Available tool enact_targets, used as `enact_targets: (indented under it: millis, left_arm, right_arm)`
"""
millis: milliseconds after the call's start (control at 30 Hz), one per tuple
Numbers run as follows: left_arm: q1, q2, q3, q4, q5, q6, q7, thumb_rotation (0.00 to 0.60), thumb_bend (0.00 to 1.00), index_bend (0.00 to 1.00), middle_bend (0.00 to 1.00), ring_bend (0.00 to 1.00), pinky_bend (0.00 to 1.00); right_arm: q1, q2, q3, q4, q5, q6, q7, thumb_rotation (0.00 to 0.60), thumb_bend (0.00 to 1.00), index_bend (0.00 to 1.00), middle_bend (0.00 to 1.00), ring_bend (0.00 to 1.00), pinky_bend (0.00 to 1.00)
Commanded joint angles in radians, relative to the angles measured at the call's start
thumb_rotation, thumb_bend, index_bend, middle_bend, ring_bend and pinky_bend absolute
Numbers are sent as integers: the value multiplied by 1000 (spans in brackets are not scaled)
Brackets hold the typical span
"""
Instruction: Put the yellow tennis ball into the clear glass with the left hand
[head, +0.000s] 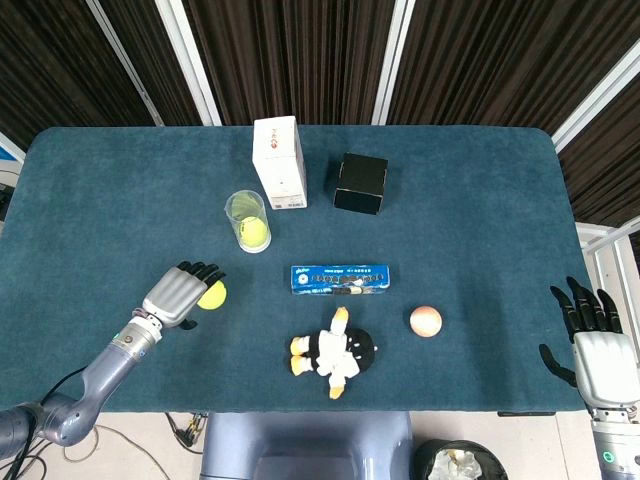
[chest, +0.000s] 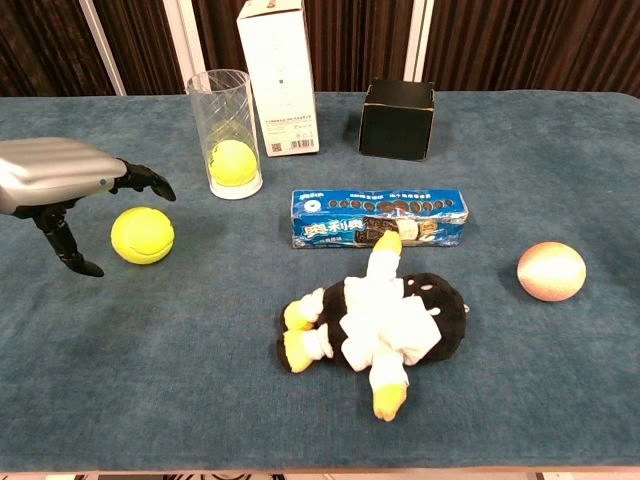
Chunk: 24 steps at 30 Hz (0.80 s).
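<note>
A yellow tennis ball lies on the blue table at the left. My left hand hovers over its left side with fingers spread above the ball and thumb hanging down beside it, holding nothing. The clear glass stands upright behind the ball, with a second yellow ball inside it. My right hand hovers open at the table's front right corner, seen only in the head view.
A white carton and a black box stand behind the glass. A blue cookie pack, a penguin plush and a pinkish ball lie in the middle and right front.
</note>
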<state>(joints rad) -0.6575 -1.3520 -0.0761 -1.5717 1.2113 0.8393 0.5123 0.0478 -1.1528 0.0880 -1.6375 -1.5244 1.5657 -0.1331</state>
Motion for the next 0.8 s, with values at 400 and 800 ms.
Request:
enact_targets:
  millis: [400,800]
  left_arm:
    - [-18,-72,41,62,-18,37,107,600,134,305,319,299,427]
    - [-28,-97,55,84,-67,46,175,600,161,390,417,374,522]
  right_arm:
    - [-3,6,1,-2,-1,6,8,600,352,132,35,107,54]
    - [-3,8,0,-6,4,0,5,600,352,132,35,107,54]
